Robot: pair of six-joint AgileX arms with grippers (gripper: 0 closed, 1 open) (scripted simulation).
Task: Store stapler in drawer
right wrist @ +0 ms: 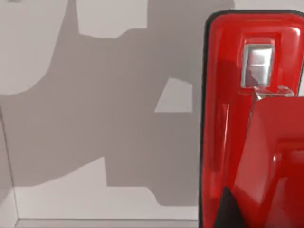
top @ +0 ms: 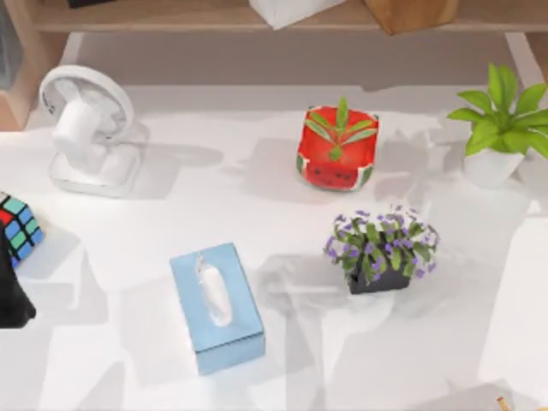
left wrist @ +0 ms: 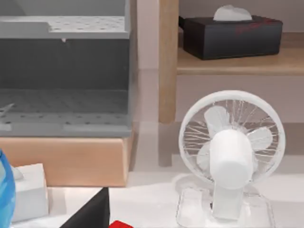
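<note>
1. Top view: a white table [top: 282, 360] carries a white desk fan [top: 86, 128] at the far left and a red watermelon-patterned plant pot [top: 336, 158] with green leaves near the middle back. A leafy green plant in a white pot [top: 501, 128] stands at the far right, and a dark pot of purple flowers [top: 381, 248] sits in front of the watermelon pot. A pale blue tissue box [top: 216, 306] lies at the centre front. A multicoloured puzzle cube [top: 19, 227] sits at the left edge, with a black shape [top: 13, 295] just in front of it that cannot be identified. A wooden shelf [top: 214, 15] runs along the back.

2. Left wrist view: the white desk fan [left wrist: 232, 156] stands close, facing away from the camera. Behind it rises a wooden shelf post [left wrist: 168, 61], and a black tissue box [left wrist: 230, 35] rests on the shelf board. A grey perforated drawer unit [left wrist: 66, 71] sits on a wooden base. A small scrap of bright red [left wrist: 121, 224] shows at the lower edge, beside a black wedge [left wrist: 90, 213]. Whether the left pincer is spread or closed cannot be told.

3. Right wrist view: the glossy bright red stapler [right wrist: 242, 123] with black trim and a metal plate lies very close to the camera on the white surface, among grey shadows. Whether the right pincer grips it cannot be told.
</note>
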